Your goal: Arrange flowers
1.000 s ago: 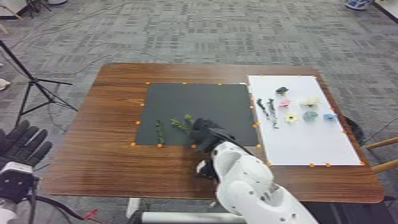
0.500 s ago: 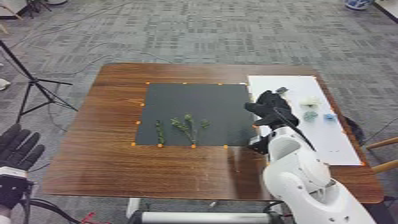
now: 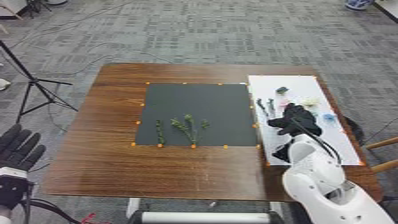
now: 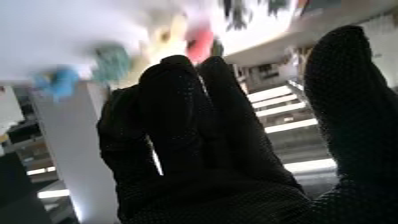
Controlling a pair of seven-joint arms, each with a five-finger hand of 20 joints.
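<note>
In the head view my right hand (image 3: 297, 120) is over the white sheet (image 3: 302, 92), its glove covering some flowers. Green stems (image 3: 189, 129) lie on the dark mat (image 3: 200, 102), with another stem (image 3: 160, 132) left of them. Two dark stems lie on the sheet's left part; a dark flower (image 3: 282, 90), a pale yellow flower (image 3: 310, 102) and a blue flower (image 3: 330, 117) are there too. My left hand (image 3: 19, 148) is open beside the table. In the right wrist view my right hand (image 4: 209, 135) has extended fingers, the thumb apart, with blurred flowers, one blue (image 4: 58, 82), beyond.
The brown table (image 3: 115, 170) carries small orange markers around the mat and sheet. A black tripod (image 3: 35, 82) stands on the floor at the left, and a wooden chair (image 3: 385, 162) is by the table's right side.
My right hand has gone from the stems on the mat to the white sheet, then farther right and toward the table's near edge. My left hand has shifted slightly.
</note>
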